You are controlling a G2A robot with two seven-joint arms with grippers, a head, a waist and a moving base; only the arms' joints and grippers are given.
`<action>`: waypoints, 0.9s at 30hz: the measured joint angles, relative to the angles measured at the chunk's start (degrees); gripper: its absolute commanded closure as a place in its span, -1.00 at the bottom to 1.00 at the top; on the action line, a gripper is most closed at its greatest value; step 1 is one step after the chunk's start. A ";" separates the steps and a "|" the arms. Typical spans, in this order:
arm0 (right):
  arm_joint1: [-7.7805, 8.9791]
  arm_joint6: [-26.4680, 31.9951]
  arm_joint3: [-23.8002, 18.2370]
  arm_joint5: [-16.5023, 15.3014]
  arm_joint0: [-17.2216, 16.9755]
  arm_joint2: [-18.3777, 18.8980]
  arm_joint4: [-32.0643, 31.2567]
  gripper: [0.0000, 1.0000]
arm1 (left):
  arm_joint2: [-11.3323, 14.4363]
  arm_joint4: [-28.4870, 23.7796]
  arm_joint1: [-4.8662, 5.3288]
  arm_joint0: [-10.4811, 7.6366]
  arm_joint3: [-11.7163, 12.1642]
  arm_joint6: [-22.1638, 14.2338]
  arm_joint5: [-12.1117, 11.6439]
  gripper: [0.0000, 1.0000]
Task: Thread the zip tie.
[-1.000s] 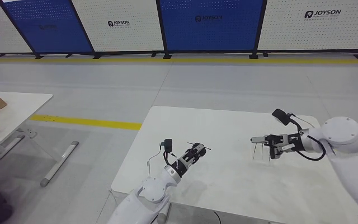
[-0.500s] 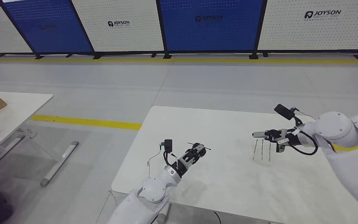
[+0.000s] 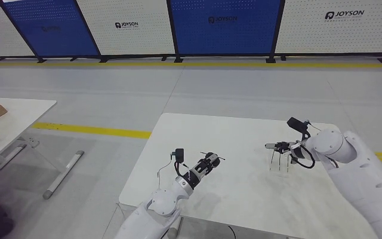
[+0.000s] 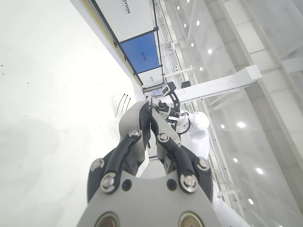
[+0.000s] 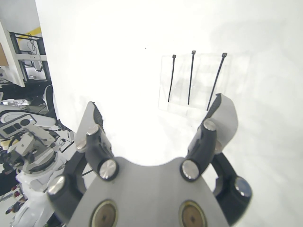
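1. My left tool (image 4: 149, 116) is clenched on a thin black strip (image 4: 149, 142), which I take for a zip tie. It sits well to the left of the clear plate (image 5: 177, 107).
2. On the clear plate lie three black zip ties (image 5: 191, 76), side by side and apart, with their heads at the plate edge farthest from my right tool (image 5: 156, 102).
3. My right tool hangs released, fingers spread wide, well above the plate's near edge. One finger covers the tail of an outer tie.
4. I judge the step is picking up one tie. I should centre over a single tail, straddle it, close slowly, and keep off its neighbours. The strip is thin and may slip.
5. The bench (image 3: 239, 137) under the plate is plain white.
6. Far left of the plate stands a second bench (image 3: 18, 116), then a yellow line (image 3: 89, 128) on the floor. Blue and white panels (image 3: 224, 27) stand beyond.
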 measured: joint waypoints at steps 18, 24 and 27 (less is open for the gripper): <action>0.30 2.26 -2.64 -13.50 2.31 -3.69 -15.33 -1.00 | 0.00 0.00 0.00 0.00 0.00 0.00 0.00 1.00; 0.13 4.50 -1.07 -14.69 3.50 -3.65 -15.07 -1.00 | 0.00 0.00 0.00 0.00 0.00 0.00 0.00 1.00; 0.13 4.49 -1.08 -14.71 3.49 -3.66 -15.07 -1.00 | 0.00 0.00 0.00 0.00 0.00 0.00 0.00 1.00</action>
